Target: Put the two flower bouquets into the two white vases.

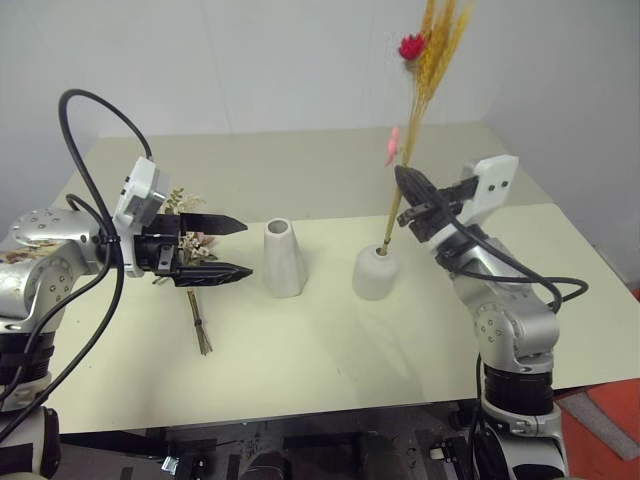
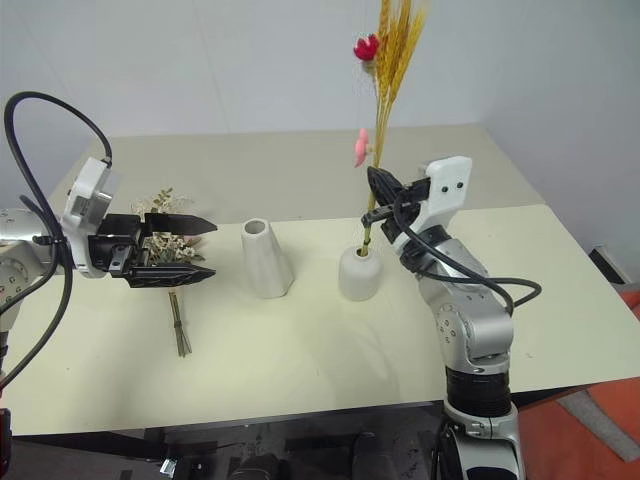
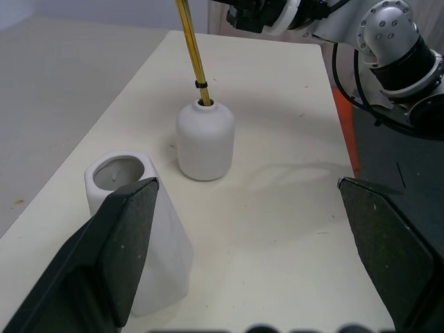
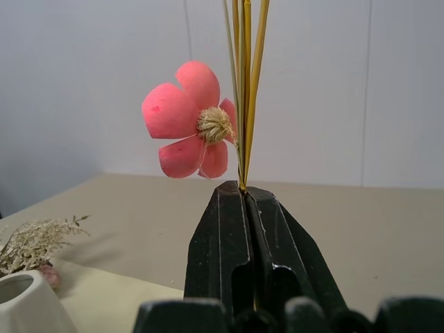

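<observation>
Already the spray (image 1: 432,60) stood upright, stem in the short vase (image 1: 376,272).
The right gripper (image 1: 404,183) clenched it; the left gripper (image 1: 236,246), nearest the bunch (image 1: 190,232), gaped.

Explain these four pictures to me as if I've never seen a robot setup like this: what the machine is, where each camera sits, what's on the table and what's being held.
This is a humanoid robot with two arms, each ending in a gripper of two black fingers. The two wide pictures come from cameras in its head, looking down over a pale table. The other two come from cameras on its wrists, looking along each gripper's fingers.

On the table stand two white vases: a tall tapered vase and a short rounded vase.

The right gripper is shut on the stems of a golden wheat-like spray with red and pink blossoms; the stem ends are in the short vase's mouth.

The left gripper is open and holds nothing. Under it, a bushy dried bouquet lies on the table.
</observation>
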`<state>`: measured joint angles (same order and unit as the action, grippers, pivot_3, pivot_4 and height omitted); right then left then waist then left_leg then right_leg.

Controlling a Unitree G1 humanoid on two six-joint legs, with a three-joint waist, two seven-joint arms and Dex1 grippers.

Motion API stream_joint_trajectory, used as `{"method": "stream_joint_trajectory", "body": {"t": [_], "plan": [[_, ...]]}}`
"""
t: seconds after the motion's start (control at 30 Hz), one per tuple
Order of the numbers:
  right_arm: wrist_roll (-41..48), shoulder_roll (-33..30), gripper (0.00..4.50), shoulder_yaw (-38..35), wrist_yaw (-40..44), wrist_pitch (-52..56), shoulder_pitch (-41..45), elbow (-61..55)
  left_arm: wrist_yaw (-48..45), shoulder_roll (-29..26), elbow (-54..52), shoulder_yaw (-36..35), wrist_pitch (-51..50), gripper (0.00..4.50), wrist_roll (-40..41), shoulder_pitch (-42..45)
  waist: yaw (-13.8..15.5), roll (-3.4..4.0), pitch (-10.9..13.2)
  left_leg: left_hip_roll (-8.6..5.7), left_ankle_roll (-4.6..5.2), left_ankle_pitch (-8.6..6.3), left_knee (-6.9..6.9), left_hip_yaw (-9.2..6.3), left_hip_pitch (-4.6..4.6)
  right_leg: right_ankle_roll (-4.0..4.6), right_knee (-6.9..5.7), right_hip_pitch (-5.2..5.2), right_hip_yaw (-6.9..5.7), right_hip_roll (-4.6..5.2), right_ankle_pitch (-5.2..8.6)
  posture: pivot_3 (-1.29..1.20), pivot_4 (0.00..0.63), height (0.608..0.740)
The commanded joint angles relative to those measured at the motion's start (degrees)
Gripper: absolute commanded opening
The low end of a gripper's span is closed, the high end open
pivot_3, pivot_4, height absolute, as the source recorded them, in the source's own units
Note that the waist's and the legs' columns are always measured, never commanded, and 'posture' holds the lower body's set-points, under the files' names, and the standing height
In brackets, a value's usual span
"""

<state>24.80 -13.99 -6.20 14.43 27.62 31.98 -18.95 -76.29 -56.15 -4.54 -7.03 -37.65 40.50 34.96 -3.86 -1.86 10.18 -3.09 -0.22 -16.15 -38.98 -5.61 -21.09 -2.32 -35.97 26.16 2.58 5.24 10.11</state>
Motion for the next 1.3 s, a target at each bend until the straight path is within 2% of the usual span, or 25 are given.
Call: {"method": "stream_joint_trajectory", "body": {"t": [0.03, 0.37, 0.7, 1.3], "plan": [[-0.9, 0.5, 0.02, 1.1, 0.4, -2.3, -1.7, -2.3, 0.2, -0.4, -1.0, -1.7, 0.5, 4.50, 0.1, 0.4, 0.0, 0.00, 0.0, 0.00, 0.00, 0.00, 0.00, 0.00, 0.00, 0.00, 0.00, 0.00, 0.00, 0.00, 0.00, 0.00, 0.150, 0.740], [-2.3, 1.1, 0.02, 2.0, 0.6, -3.7, -3.6, -1.9, 0.4, -0.3, -0.9, -1.4, 0.5, 4.50, 0.1, 0.5, 0.0, 0.00, 0.0, -0.01, 0.00, 0.00, 0.00, 0.00, 0.01, 0.00, 0.00, -0.01, 0.00, 0.01, 0.00, 0.00, 0.150, 0.740], [-2.9, 2.0, 0.02, 3.4, 0.1, -4.0, 0.1, -1.6, 0.6, 0.0, -1.0, -1.3, 0.4, 4.50, 0.2, 0.5, 0.0, 0.00, 0.0, 0.00, 0.00, 0.00, 0.00, 0.00, 0.01, 0.00, 0.00, 0.01, 0.00, 0.00, 0.00, 0.00, 0.150, 0.740], [-2.8, 1.6, 0.02, 3.0, -0.4, -3.0, -3.3, -3.2, 0.2, -0.4, -0.8, -0.9, 0.1, 4.50, -0.1, 0.5, 0.0, 0.00, 0.0, 0.00, 0.00, 0.00, 0.00, 0.00, 0.00, 0.00, 0.00, 0.01, 0.00, 0.00, 0.00, 0.00, 0.150, 0.740]]}}
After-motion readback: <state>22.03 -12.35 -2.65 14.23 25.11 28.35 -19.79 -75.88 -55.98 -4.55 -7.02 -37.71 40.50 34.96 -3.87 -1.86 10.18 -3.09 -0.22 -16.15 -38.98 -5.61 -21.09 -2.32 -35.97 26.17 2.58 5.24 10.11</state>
